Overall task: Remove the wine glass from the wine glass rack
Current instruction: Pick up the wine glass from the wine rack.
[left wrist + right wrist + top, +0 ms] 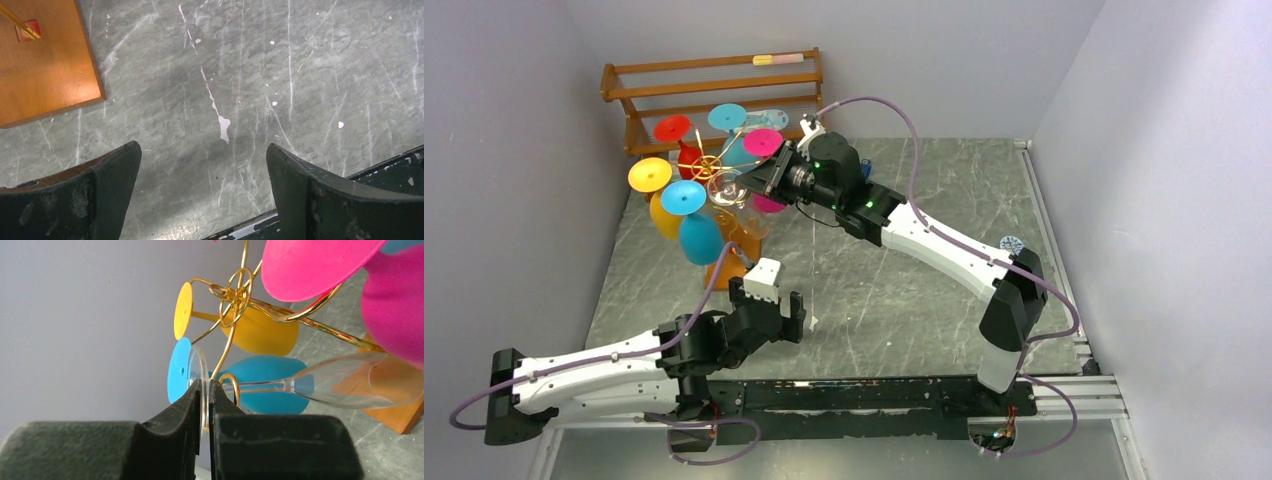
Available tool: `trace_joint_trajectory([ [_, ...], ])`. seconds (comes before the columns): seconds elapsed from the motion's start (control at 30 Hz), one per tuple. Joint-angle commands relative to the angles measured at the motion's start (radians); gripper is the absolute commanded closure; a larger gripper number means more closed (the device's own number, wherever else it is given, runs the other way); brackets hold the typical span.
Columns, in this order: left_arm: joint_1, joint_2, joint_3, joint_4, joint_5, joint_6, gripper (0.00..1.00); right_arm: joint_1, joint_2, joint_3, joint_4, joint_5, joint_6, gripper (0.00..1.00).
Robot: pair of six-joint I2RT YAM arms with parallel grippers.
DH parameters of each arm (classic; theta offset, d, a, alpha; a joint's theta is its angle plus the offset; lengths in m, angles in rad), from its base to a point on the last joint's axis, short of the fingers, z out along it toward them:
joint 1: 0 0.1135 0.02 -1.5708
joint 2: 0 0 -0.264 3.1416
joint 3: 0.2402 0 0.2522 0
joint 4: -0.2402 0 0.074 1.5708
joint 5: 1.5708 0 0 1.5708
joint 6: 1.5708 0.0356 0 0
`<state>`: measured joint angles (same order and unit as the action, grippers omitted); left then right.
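- From the top external view, the wine glass rack (709, 166) stands at the far left of the bench (924, 280), hung with coloured glasses. The right tool (754, 182) reaches into it from the right and meets the clear wine glass (725, 188) near the gold hub. The left tool (769, 306) rests low, near the front of the rack's wooden base (727, 268), and takes no part.
- From the left wrist view, the left tool (202, 150) is spread wide with nothing between its fingers, only bare bench (300, 75) below. A corner of the wooden base (45, 65) lies to one side, apart from it.
- From the right wrist view, the right tool (206, 390) is pinched tight on the rim of the wine glass (340, 386) foot, a thin and slippery hold. The stem passes through a gold scroll (230, 385) of the rack (237, 290), so the glass is not yet off.
- Doing the step well probably means drawing the glass along the line of its stem, toward the open end of the scroll (which way that opens is hard to tell here). The foot should stay square in the grip, with no twisting. The blue glass (265, 367) sits just behind and the pink glass (320, 260) just above, so a slow, straight pull looks safest.
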<state>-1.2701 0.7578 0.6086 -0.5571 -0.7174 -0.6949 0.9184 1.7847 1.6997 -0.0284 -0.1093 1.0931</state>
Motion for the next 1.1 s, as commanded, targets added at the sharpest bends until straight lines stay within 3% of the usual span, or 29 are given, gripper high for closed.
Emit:
trace_joint_trajectory([
  [0.0, -0.002, -0.023, 0.011, 0.002, -0.024, -0.026, 0.0, -0.003, -0.003, 0.007, 0.077, 0.047, 0.05, 1.0],
  [0.7, -0.002, -0.003, 0.0, 0.084, 0.047, 0.038, 0.0, -0.028, -0.081, -0.087, 0.151, 0.215, 0.16, 1.0],
  [1.07, -0.002, 0.002, 0.018, 0.031, -0.006, -0.041, 0.0, -0.045, -0.195, -0.262, 0.243, 0.212, 0.188, 1.0],
])
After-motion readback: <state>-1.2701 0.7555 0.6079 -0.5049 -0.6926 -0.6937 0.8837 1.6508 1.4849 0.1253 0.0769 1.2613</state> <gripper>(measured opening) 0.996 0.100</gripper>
